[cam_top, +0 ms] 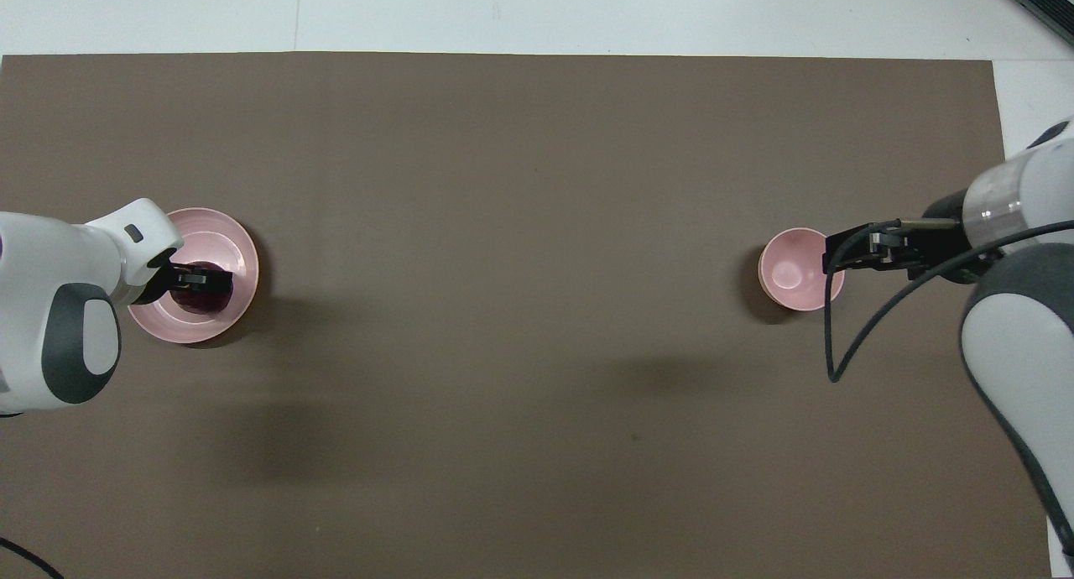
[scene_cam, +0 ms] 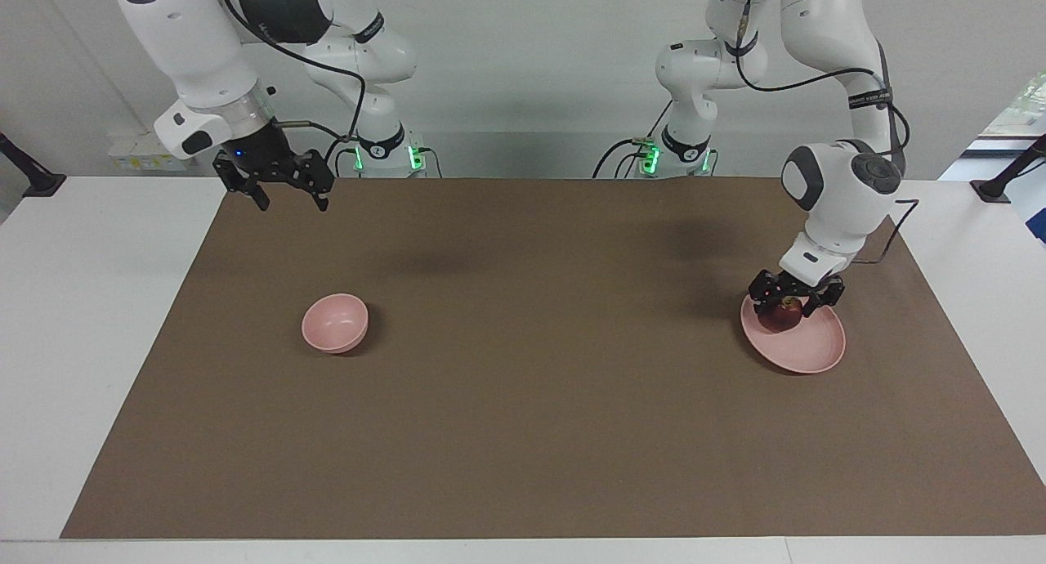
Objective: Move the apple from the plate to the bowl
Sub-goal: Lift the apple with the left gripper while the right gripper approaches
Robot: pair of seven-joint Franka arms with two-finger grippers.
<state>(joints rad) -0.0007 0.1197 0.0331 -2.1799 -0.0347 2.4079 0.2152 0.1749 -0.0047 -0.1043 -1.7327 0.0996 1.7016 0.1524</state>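
Note:
The dark red apple [scene_cam: 781, 314] sits on the wide pale pink plate [scene_cam: 809, 351] at the left arm's end of the mat; it also shows in the overhead view [cam_top: 195, 298] on the plate [cam_top: 239, 247]. My left gripper [scene_cam: 786, 306] [cam_top: 201, 278] is down on the plate with its fingers open and starting to close around the apple. The small deep pink bowl [scene_cam: 335, 323] [cam_top: 793, 270] stands empty toward the right arm's end. My right gripper [scene_cam: 291, 200] [cam_top: 841, 253] is open and empty, raised in the air over the mat near the bowl.
A brown mat [scene_cam: 523, 433] covers most of the white table [scene_cam: 82, 319]. A black cable [cam_top: 839, 344] hangs from the right wrist. Nothing else lies on the mat.

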